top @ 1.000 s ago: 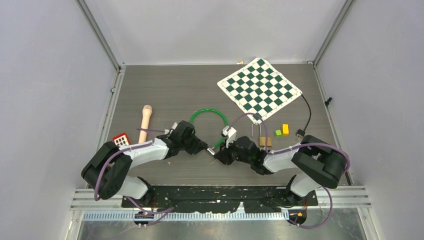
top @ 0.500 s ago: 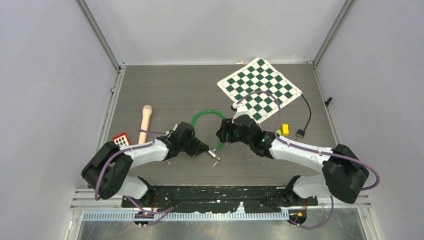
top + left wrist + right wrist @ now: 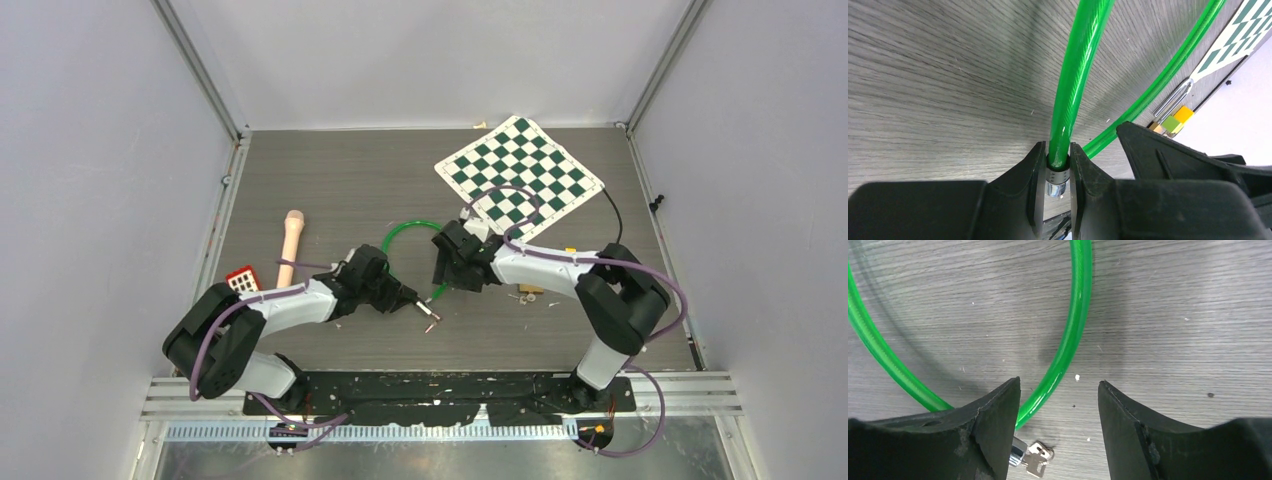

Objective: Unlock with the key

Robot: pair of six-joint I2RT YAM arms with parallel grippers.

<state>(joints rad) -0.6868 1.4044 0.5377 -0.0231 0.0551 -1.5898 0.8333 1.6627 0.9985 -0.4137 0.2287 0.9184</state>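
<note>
Clamped on the green cable lock's (image 3: 1075,75) metal end with the left pincer (image 3: 1057,148), about 6 o'clock on the bench (image 3: 330,180), key (image 3: 1035,462) touching that end. Risk of knocking the key crooked or out when closing the wide-open right pincer (image 3: 1059,384) off-centre, loop directly underneath. Beyond: padlock (image 3: 531,290) at 4 o'clock, chessboard (image 3: 520,180) at 1, both well apart.

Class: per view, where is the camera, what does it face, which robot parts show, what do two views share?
Top: above, behind the robot, facing down on the table; left arm, right arm.
Left wrist: behind the left gripper, which clamps the cable.
Right wrist: behind the open right gripper, over cable and key.
Shared: cable, both wrists.
</note>
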